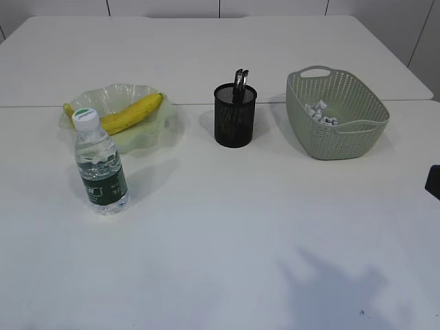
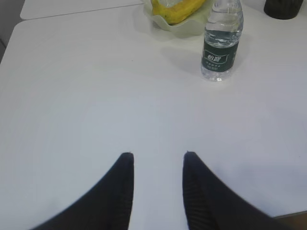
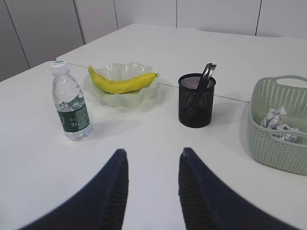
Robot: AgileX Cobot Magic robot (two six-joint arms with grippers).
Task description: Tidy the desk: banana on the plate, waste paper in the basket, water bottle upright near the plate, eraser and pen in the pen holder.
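Banana point(image 1: 132, 113) on plate point(image 1: 141, 141), water bottle point(image 1: 100, 167) upright, paper point(image 1: 320, 113) in basket point(image 1: 344, 141), pen point(image 1: 240, 81) in pen holder point(image 1: 234, 115); eraser unseen; both grippers part-open, empty

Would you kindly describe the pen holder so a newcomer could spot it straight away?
On the white table, look midway between the ruffled green plate and the perforated green basket. The pen holder stands there: the only black item, a wire-mesh cylinder with a dark pen sticking out.
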